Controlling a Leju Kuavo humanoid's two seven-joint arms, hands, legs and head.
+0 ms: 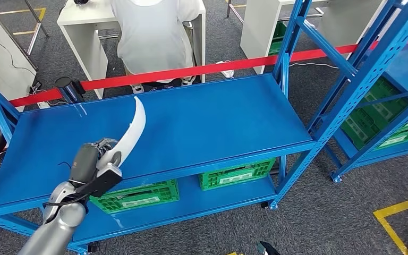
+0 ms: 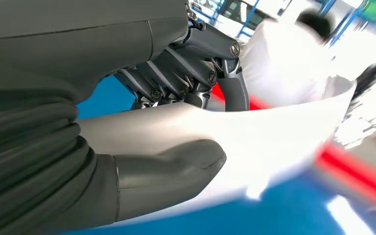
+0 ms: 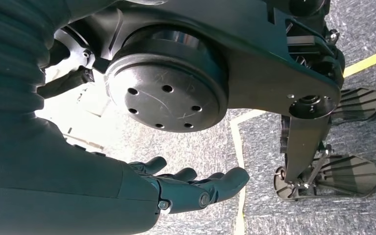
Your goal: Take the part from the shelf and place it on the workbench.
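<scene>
Part (image 1: 133, 127), a long curved white blade-like piece, is carried above the blue shelf (image 1: 191, 122), not resting on it: its lower end sits in the left hand (image 1: 102, 159) and its pointed tip rises up and away over the blue deck. Largest in the scene, the shelf spans the head view, with green crates (image 1: 138, 195) on its lower level and a red barrier tape (image 1: 202, 69) behind it; a person in white (image 1: 154, 32) sits beyond at a white desk (image 1: 82, 21). In the left wrist view the hand's dark fingers (image 2: 186, 83) wrap over one face of the part and the thick grey thumb (image 2: 176, 166) presses the other, a clamp near one end that probably keeps the long piece from swinging while carried. The right hand (image 3: 191, 188) hangs by the robot's side, fingers loosely apart and holding nothing, likely because one hand suffices. Placing on the workbench is not yet done.
</scene>
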